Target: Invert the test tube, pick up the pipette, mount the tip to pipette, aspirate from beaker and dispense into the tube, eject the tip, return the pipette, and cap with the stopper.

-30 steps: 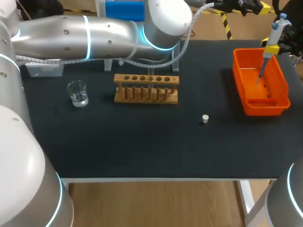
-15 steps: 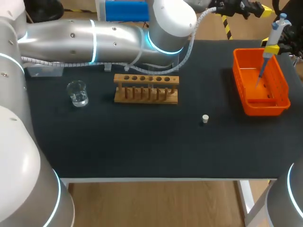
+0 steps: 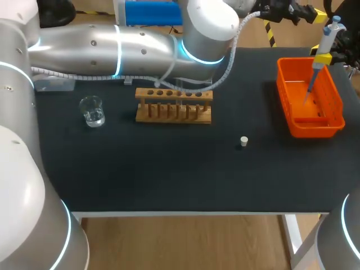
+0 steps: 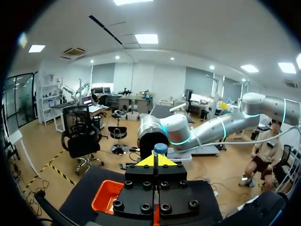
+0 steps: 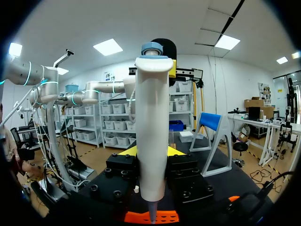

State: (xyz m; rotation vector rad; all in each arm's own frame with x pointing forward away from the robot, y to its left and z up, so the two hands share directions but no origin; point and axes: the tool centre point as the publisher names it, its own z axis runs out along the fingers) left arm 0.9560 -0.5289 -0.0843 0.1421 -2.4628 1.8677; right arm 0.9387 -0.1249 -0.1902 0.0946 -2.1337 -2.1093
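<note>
- The left arm [image 3: 112,50] stretches across the back of the counter [image 3: 169,174], above the rack. Its pincer [image 4: 160,161] is pressed together, with nothing in it.
- The orange basket [image 3: 310,100] sits at the right side of the counter.
- The wooden rack [image 3: 173,105] stands in the middle, near the back.
- The pipette [image 3: 322,56] is up in the air over the basket, with its thin end pointing down into it. The right pincer [image 5: 152,151] is pinching it from two sides.
- The glass beaker [image 3: 91,111] stands left of the rack, well apart from it, with a little clear water inside.
- The small white stopper [image 3: 243,141] lies alone on the counter, between the rack and the basket and a bit nearer the front.
</note>
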